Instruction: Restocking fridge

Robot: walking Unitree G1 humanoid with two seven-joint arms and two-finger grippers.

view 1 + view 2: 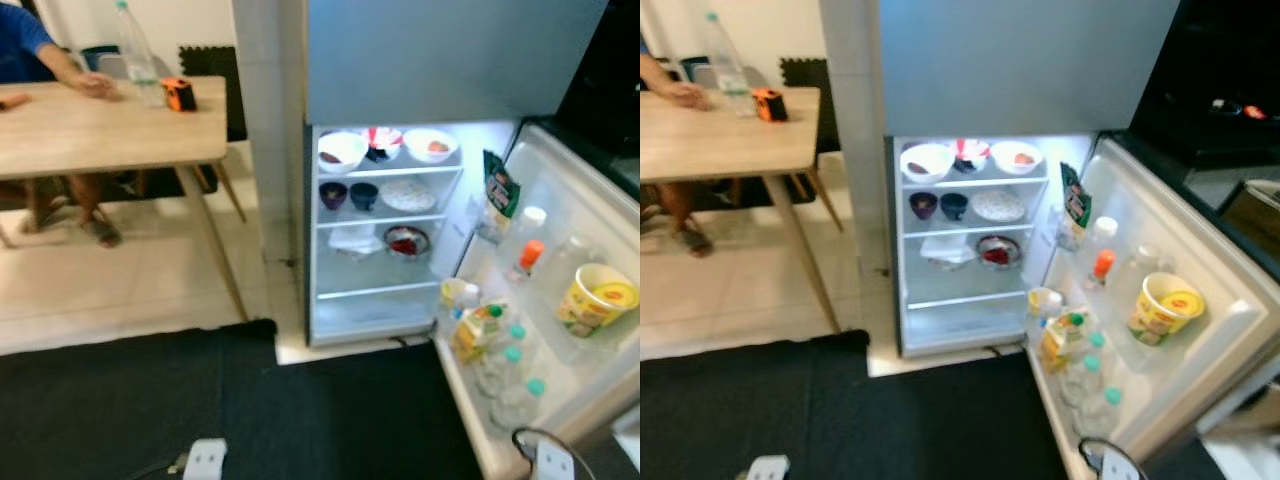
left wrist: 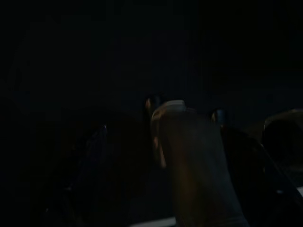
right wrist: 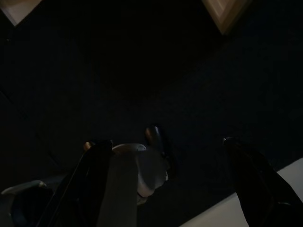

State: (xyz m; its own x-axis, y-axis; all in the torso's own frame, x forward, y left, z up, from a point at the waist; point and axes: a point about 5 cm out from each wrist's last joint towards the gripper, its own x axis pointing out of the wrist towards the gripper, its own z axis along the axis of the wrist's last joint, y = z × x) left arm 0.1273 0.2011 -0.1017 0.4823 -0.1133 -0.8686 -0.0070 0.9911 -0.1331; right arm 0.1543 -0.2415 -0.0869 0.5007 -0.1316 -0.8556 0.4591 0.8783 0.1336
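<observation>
- Step in hand (my read): approach. The fridge (image 1: 400, 60) is open ahead, with its door (image 1: 590, 230) swung out to the robot's right. The robot stands back from it on the dark mat (image 1: 130, 400).
- Left gripper (image 2: 161, 123) and right gripper (image 3: 158, 142) hang low in shade. Can't tell the jaw state on either. A pale shape sits by each; could be a held item, not confirmable.
- To do it well:
  - Square up to the fridge compartment, staying left of the door's edge.
  - Best free space looks like the bottom shelf (image 1: 370, 305).
  - The door's lower rack is crowded, so don't load there.
- Possible stock: one clear water bottle (image 1: 135, 50) on the wooden table (image 1: 110, 130) left of the fridge, next to one orange object (image 1: 179, 93). A person's hand (image 1: 95, 85) rests by it, so watch clearance.
- Count inside the fridge:
  - Top shelf: 3 bowls (image 1: 342, 150).
  - Second shelf: 2 dark small bowls (image 1: 348, 194) and 1 plate (image 1: 408, 194).
  - Third shelf: 1 white bundle (image 1: 352, 238) and 1 bowl of red food (image 1: 407, 241).
- Count on the fridge door:
  - 1 green packet (image 1: 499, 190)
  - 1 white-capped bottle (image 1: 530, 225)
  - 1 orange-capped bottle (image 1: 527, 258)
  - 1 yellow tub (image 1: 596, 298)
  - 3 teal-capped bottles (image 1: 512, 365)
  - 1 green-capped yellow bottle (image 1: 478, 328)
  - 1 yellow cup (image 1: 455, 292)
</observation>
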